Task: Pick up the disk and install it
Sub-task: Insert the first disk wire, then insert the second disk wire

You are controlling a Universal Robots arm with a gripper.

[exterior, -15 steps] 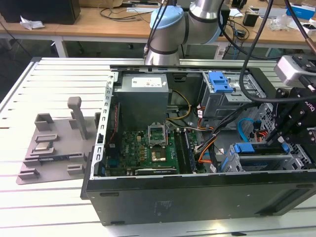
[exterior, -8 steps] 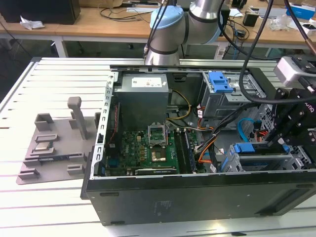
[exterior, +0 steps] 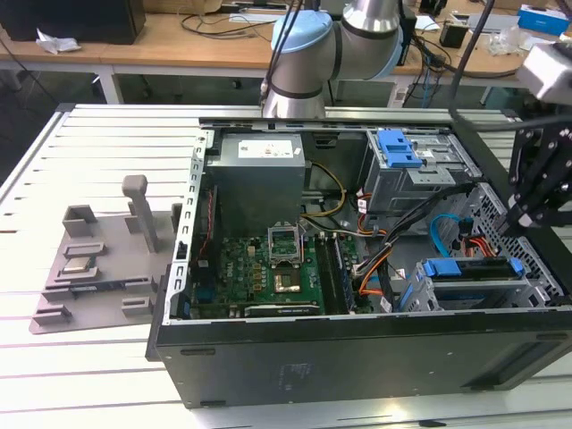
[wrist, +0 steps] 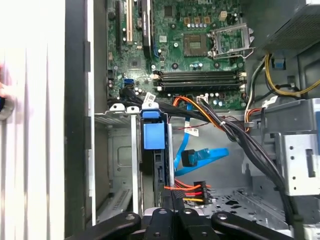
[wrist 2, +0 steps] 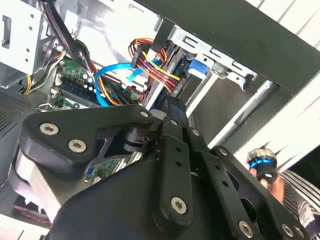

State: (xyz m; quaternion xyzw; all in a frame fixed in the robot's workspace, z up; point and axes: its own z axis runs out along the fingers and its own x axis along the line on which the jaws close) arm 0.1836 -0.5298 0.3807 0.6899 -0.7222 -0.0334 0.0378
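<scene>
bench [exterior: 107,134]: slatted metal; carries a grey plastic fixture [exterior: 89,259] near its edge on the exterior view's left, and the open computer case [exterior: 357,357] beside it.
motherboard [exterior: 259,268]: flat on the case floor, in the half toward the exterior view's left.
drive cage [exterior: 465,299]: grey metal, at the case's near corner on the exterior view's right, past the orange and blue cables.
disk [exterior: 471,267]: already in the drive cage, standing on its edge, blue frame on top. In the first wrist view, the blue frame tab [wrist: 153,136] faces the camera.
disk long axis: runs along the case's near wall, across the exterior view. In the first wrist view, the thin edge leads from the blue tab toward the gripper.
gripper [exterior: 517,225]: over the case's end wall on the exterior view's right, just past the end of the disk and slightly above it.
fingers [wrist: 175,196]: look closed together, with nothing seen between them; the tips are just beside the disk's end, contact not clear.
relation: the disk lies toward the exterior view's left from the fingers, end-on to them.
</scene>
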